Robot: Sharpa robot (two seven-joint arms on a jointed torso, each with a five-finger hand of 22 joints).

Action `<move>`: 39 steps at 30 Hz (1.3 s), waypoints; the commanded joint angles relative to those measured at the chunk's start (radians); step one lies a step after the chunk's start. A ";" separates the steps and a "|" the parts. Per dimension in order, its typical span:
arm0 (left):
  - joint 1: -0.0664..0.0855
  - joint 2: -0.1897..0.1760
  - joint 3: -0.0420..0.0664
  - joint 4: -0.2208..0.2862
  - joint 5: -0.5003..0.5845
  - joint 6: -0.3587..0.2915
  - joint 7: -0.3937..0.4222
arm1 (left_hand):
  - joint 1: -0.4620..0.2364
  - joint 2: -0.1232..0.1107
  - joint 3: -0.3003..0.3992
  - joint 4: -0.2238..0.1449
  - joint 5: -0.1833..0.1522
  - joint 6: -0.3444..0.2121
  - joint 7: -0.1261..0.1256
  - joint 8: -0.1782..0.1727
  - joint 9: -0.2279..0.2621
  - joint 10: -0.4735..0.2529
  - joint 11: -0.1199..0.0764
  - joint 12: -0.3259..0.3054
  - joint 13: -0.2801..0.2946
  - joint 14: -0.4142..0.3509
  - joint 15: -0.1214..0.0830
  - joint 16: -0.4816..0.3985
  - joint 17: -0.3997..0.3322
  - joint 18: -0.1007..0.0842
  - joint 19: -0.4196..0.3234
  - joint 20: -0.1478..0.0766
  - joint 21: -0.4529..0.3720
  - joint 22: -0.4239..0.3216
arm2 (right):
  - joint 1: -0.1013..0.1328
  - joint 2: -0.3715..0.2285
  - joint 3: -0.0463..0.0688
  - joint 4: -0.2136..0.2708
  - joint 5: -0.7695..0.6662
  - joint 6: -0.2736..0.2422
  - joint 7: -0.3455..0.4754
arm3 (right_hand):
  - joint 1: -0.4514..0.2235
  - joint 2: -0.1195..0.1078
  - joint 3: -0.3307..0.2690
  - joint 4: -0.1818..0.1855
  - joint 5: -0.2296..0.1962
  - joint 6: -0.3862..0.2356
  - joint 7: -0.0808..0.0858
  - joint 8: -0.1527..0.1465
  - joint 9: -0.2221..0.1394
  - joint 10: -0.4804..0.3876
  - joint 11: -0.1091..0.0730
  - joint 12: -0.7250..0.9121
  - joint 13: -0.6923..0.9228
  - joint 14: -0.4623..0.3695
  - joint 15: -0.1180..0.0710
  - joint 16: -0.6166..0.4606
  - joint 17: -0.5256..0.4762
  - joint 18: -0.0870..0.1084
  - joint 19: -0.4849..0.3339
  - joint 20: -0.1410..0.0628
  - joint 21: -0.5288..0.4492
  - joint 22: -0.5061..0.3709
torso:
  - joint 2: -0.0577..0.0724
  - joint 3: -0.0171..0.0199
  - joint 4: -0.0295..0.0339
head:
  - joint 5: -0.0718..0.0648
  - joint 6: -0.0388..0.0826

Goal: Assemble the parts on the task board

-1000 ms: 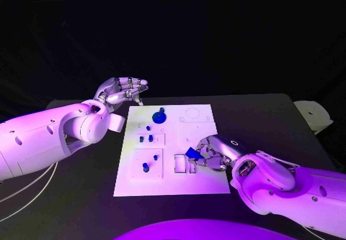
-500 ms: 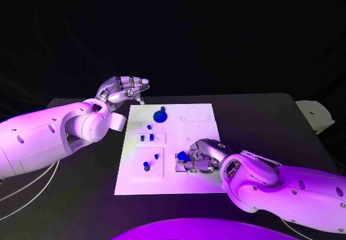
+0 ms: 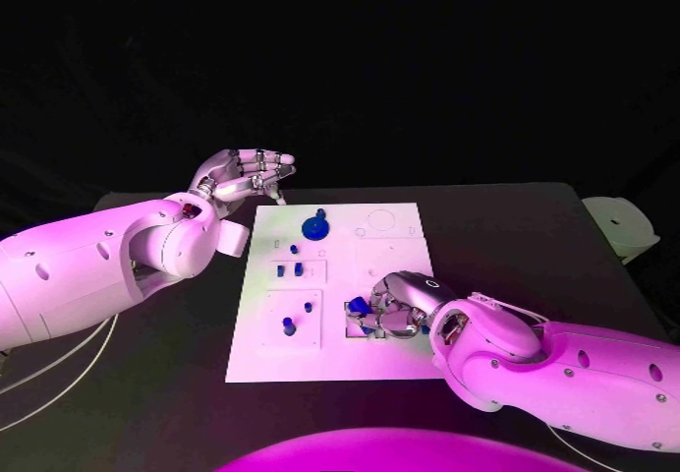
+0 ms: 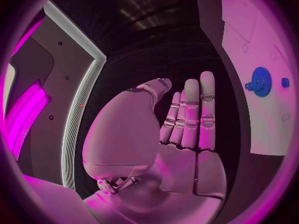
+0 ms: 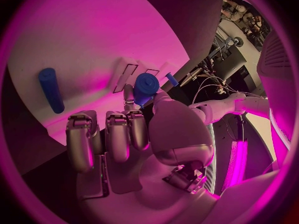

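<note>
Left hand [image 3: 244, 175] is raised, its fingers [image 4: 193, 112] together and empty; right hand [image 3: 397, 305] is lowered, fingers curled.

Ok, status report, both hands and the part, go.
Left hand empty, raised off the board's far corner. Right hand holds blue part over task board slots. Nothing blocking.

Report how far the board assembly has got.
Partly done, it seems: a blue gear and several small blue parts already sit on the task board. The right hand holds a blue part over the board's near slots. The left hand hovers beside the board's far corner.
</note>
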 commanded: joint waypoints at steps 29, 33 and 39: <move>0.001 -0.004 0.001 0.004 0.000 0.019 0.003 | -0.003 0.009 0.009 -0.011 0.003 -0.007 0.027 0.010 0.000 -0.012 0.002 0.012 0.001 -0.007 0.000 0.006 -0.003 0.007 -0.007 -0.003 0.002 0.003 | -0.003 -0.029 -0.002 0.051 -0.077 -0.046 0.011 | 0.031 0.028 -0.212 -0.007 -0.102 0.036 -0.049 0.033 0.030 0.060 -0.008 -0.008 0.187 0.096 -0.009 0.001 0.220 -0.007 0.105 -0.009 0.004 0.263 | 0.000 0.0010 -0.0016 | 0.001 -0.001; 0.001 -0.004 0.001 0.004 0.000 0.019 0.002 | -0.003 0.009 0.009 -0.011 0.003 -0.007 0.027 0.010 0.000 -0.012 0.002 0.012 0.001 -0.007 0.000 0.006 -0.003 0.007 -0.007 -0.003 0.002 0.003 | -0.003 -0.036 -0.002 0.067 -0.076 -0.052 0.019 | 0.048 0.031 -0.217 -0.007 -0.098 0.037 -0.050 0.034 0.031 0.063 -0.008 -0.004 0.190 0.097 -0.010 0.002 0.223 -0.007 0.105 -0.009 0.004 0.263 | 0.000 0.0010 -0.0025 | 0.000 -0.001; 0.001 -0.003 0.001 0.004 0.000 0.020 0.000 | -0.003 0.009 0.009 -0.011 0.003 -0.007 0.027 0.010 0.000 -0.012 0.002 0.012 0.001 -0.007 0.000 0.006 -0.003 0.007 -0.007 -0.003 0.002 0.003 | -0.003 -0.038 -0.002 0.067 -0.073 -0.038 0.019 | 0.055 0.034 -0.219 -0.007 -0.095 0.038 -0.050 0.034 0.031 0.064 -0.009 -0.002 0.192 0.097 -0.010 0.003 0.225 -0.007 0.105 -0.010 0.004 0.263 | 0.000 0.0008 0.0002 | 0.000 -0.002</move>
